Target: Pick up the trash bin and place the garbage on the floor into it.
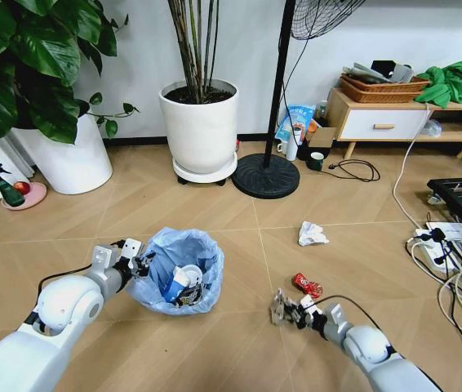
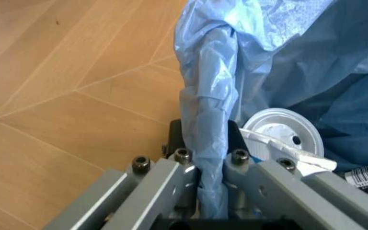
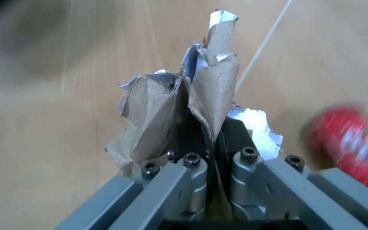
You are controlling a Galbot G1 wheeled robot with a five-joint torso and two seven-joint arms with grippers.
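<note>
The trash bin [image 1: 179, 276], lined with a crinkled light blue bag, stands on the wooden floor in front of me. My left gripper [image 1: 141, 264] is shut on its near-left rim, and the left wrist view shows the blue bag [image 2: 212, 115] pinched between the fingers [image 2: 171, 175]. A white round lid [image 2: 281, 130] and other litter lie inside. My right gripper [image 1: 281, 309] hovers low to the right of the bin, shut on a crushed brown and silver packet [image 3: 190, 105]. A red packet [image 1: 306, 284] lies just beyond it, and a crumpled white paper wad [image 1: 313, 234] lies farther off.
A fan stand with a round black base [image 1: 265, 175] and a white plant pot [image 1: 201, 126] stand behind the bin. Another white pot [image 1: 64, 155] is at the back left. Cables and a power strip [image 1: 447, 245] lie at the right, near a low wooden cabinet [image 1: 386, 122].
</note>
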